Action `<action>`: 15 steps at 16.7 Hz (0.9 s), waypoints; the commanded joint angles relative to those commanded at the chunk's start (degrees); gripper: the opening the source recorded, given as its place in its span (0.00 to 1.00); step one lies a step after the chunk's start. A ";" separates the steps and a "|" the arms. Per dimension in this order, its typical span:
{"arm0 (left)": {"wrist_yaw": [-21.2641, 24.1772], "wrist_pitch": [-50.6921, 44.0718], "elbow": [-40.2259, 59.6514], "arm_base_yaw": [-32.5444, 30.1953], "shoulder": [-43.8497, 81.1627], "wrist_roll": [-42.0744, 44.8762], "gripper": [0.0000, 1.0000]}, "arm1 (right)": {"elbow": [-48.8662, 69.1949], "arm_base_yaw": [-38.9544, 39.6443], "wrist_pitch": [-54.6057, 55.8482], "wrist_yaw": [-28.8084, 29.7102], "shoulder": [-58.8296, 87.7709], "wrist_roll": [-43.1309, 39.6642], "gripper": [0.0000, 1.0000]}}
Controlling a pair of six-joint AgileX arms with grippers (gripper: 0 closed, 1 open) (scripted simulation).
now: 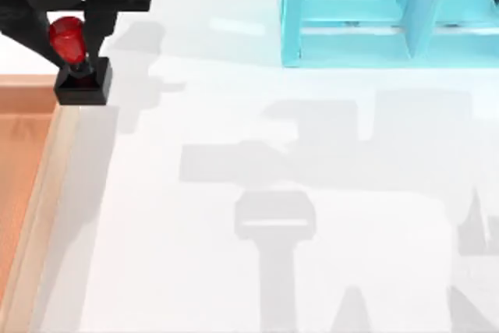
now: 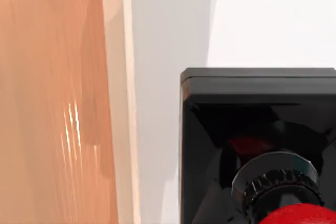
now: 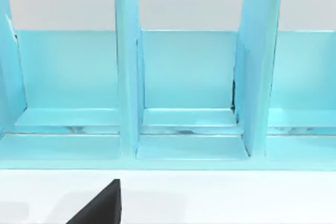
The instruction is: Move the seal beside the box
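Top view: left gripper (image 1: 69, 37) sits at the far left edge of the table, fingers either side of the red knob of the seal (image 1: 78, 64). The fingers look closed on the knob, holding it. The seal's black block base is at the far corner of the box (image 1: 47, 185), just off the tan rim, over or on the white table (image 1: 257, 154); cannot tell if it touches the surface or the rim. The box runs down the left side, orange-brown inside. A cyan shelf (image 1: 374, 13) stands at the far side, right of centre, well apart from the seal.

Left wrist view: seal (image 2: 252, 140) seen from above, black square base with dark collar and the red knob at the frame edge. Box rim (image 2: 123, 103) runs just beside it, a strip of white table between them.

Right wrist view: cyan shelf (image 3: 184, 93) straight ahead with upright dividers and open compartments. A dark finger tip of the right gripper (image 3: 102, 205) shows over the table; its opening cannot be told.
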 joint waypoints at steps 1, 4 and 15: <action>0.00 0.14 -0.16 0.00 -0.03 0.00 0.00 | 0.00 0.00 0.00 0.00 0.00 0.00 1.00; -0.01 3.20 -3.57 0.02 -0.71 0.06 0.00 | 0.00 0.00 0.00 0.00 0.00 0.00 1.00; 0.09 16.08 -18.42 0.40 -2.67 0.11 0.00 | 0.00 0.00 0.00 0.00 0.00 0.00 1.00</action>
